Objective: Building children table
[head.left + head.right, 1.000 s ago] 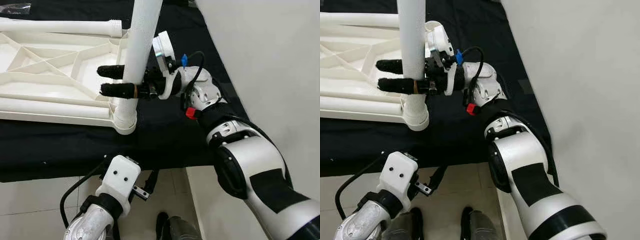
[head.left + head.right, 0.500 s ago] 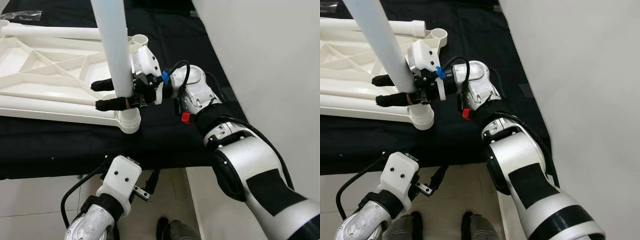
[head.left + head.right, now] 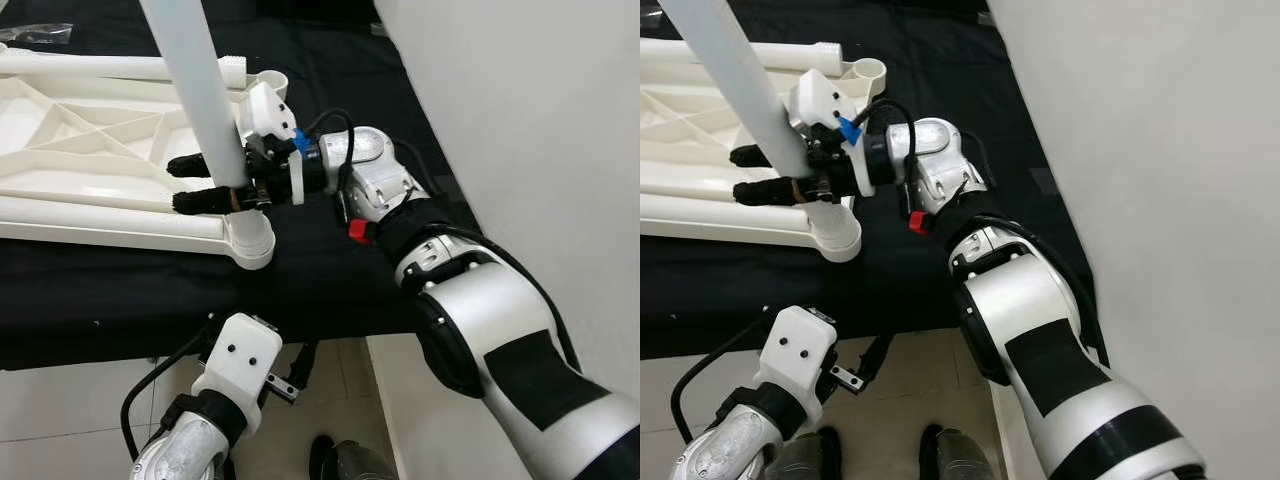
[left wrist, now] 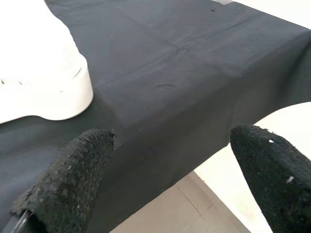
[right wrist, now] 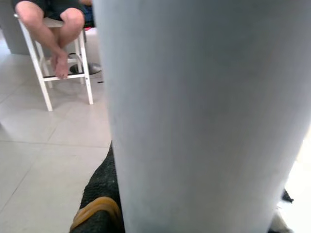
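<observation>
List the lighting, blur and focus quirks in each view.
Left eye view: sharp, evenly lit; the white table leg nearly bleaches out. Left wrist view: bright floor beyond the black cloth; fingertips soft. Right wrist view: leg blurred, too close; the seated person's legs clearer.

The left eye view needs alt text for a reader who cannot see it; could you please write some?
The right gripper clamps a tilted white table leg near its lower end, above a corner socket of the upside-down white tabletop on a black cloth. The left gripper hangs below.
</observation>
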